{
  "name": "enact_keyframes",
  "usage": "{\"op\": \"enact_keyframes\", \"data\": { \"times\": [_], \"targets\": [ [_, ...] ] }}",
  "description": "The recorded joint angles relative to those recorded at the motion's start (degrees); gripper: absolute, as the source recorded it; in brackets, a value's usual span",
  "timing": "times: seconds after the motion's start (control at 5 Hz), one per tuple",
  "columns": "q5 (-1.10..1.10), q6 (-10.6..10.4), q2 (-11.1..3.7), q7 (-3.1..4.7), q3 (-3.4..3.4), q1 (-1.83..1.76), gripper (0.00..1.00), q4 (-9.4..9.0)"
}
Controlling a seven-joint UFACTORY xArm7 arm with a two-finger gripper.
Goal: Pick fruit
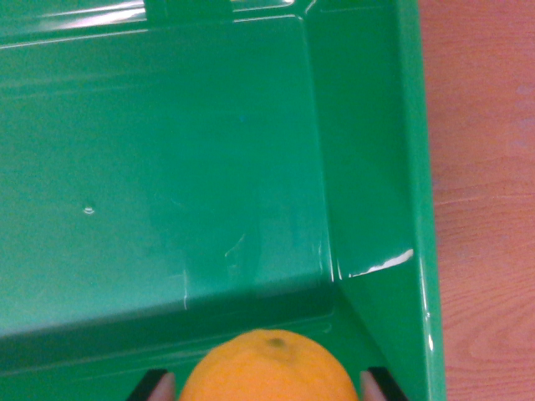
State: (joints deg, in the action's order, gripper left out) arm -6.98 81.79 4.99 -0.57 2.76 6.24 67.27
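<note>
An orange (269, 368), round and evenly coloured with a small dark dimple at its top, sits at the bottom edge of the wrist view, cut off by the frame so that only its upper part shows. The gripper (269, 386) straddles it: one pale fingertip (160, 386) with a dark edge shows at the fruit's side on the wrist view's left, and another (374, 384) on the wrist view's right, both right against the peel, so the fingers appear pinched onto the orange, though the contact points themselves fall at the frame's edge. The fruit lies over the near wall of a glossy green plastic bin (368, 167), whose flat floor fills most of the view. The floor bears a few faint scratches and a small white speck towards the wrist view's left. A sloping side wall rises on the wrist view's right, catching a bright highlight low down. Beyond that rim a reddish-brown wooden table (485, 167) with visible grain runs along the right edge.
</note>
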Motion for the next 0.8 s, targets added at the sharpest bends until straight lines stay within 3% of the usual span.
{"op": "enact_keyframes", "data": {
  "times": [0.8],
  "targets": [
    [0.11, 2.42, 1.12, 0.26, -0.04, -0.03, 1.0, 1.31]
  ]
}}
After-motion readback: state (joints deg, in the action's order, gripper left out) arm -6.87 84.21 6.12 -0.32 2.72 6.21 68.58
